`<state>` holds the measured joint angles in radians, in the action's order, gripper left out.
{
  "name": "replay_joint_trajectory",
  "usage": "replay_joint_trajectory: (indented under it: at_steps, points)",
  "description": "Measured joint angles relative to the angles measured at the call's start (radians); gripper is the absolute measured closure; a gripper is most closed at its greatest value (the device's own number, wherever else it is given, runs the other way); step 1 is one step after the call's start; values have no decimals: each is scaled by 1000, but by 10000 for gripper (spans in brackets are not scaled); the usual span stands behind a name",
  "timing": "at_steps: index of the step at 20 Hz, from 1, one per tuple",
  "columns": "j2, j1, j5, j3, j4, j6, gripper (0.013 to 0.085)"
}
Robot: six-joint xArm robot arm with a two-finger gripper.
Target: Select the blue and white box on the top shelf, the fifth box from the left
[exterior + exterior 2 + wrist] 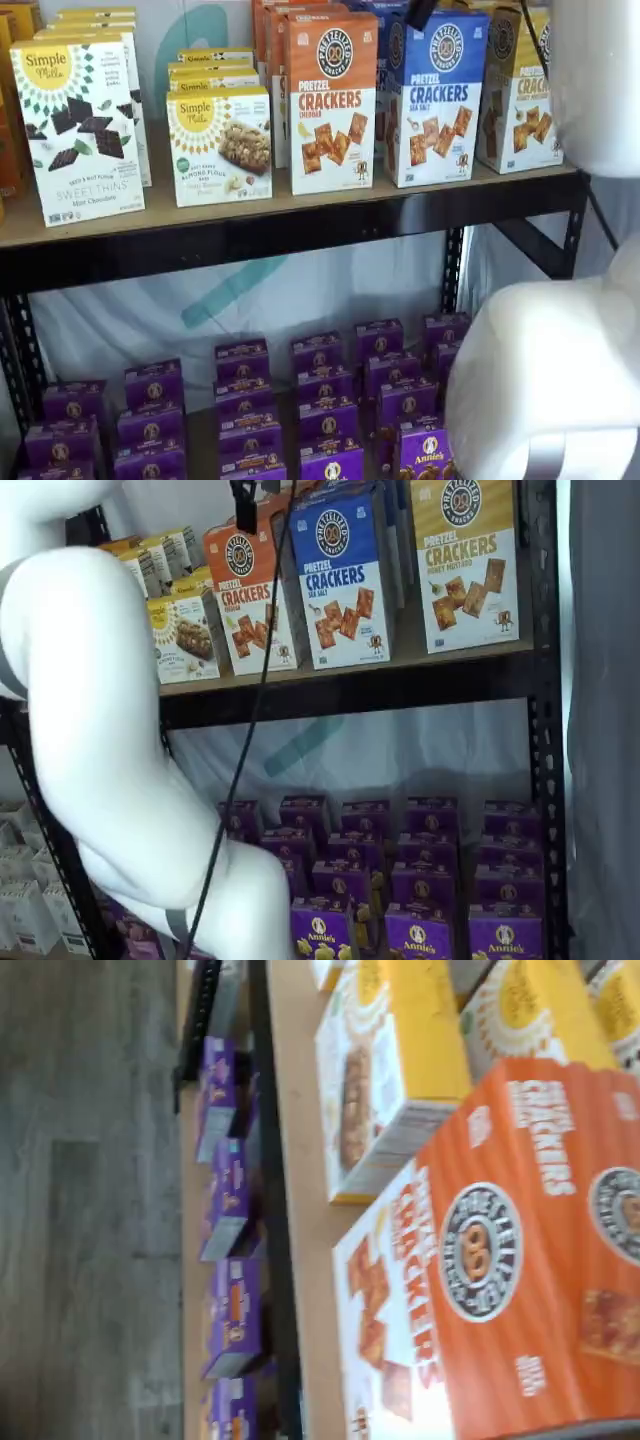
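The blue and white box stands upright on the top shelf in both shelf views (435, 100) (342, 580), between an orange-and-white Cheddar carton (332, 100) and a yellow-topped cracker carton (522, 95). It does not show in the wrist view, which looks onto the Cheddar carton (500, 1260) and the tan shelf board (300, 1160). The gripper shows only as black fingers hanging from the upper edge of both shelf views (420, 12) (243, 508), with a cable beside them. It is in front of and above the cartons and holds nothing. No gap can be made out between the fingers.
Simple Mills boxes (78, 125) and a yellow almond-flour box (222, 145) fill the left of the top shelf. Several small purple boxes (320, 400) lie on the lower level. The white arm (110, 730) stands between the camera and the rack. A black upright (545, 730) bounds the rack's right side.
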<state>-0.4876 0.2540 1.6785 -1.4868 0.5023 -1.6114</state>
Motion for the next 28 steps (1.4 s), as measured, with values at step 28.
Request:
replay_joint_trajectory:
  at_steps: [28]
  points:
    - [227,18,-54,-142,-62,-82,130]
